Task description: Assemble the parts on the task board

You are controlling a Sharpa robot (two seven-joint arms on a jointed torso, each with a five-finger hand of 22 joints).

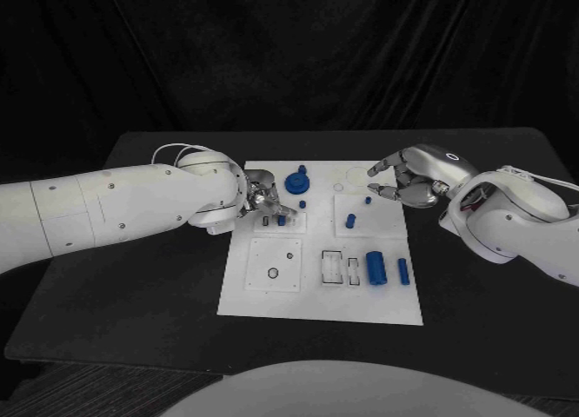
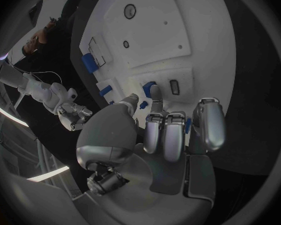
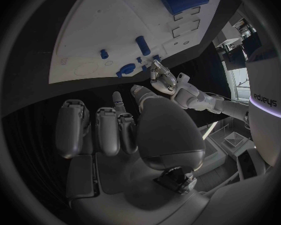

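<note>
The white task board (image 1: 321,304) lies in the middle of the table. My left hand (image 1: 258,204) is low over its far left part. In the left wrist view the thumb and a fingertip (image 2: 156,94) are near a small blue peg (image 2: 148,88) standing in the board (image 2: 153,30). A second peg (image 1: 281,221) stands right beside it. My right hand (image 1: 409,178) hovers over the board's far right corner, fingers half curled and apart, holding nothing. The right wrist view shows that hand (image 3: 122,130) above the bare table by the board's edge (image 3: 97,40).
A blue round knob part (image 1: 298,182) stands at the board's far middle. Two short pegs (image 1: 368,201) (image 1: 349,221) stand right of centre. Two blue cylinders (image 1: 377,267) (image 1: 402,271) lie near the right edge. Black table surrounds the board.
</note>
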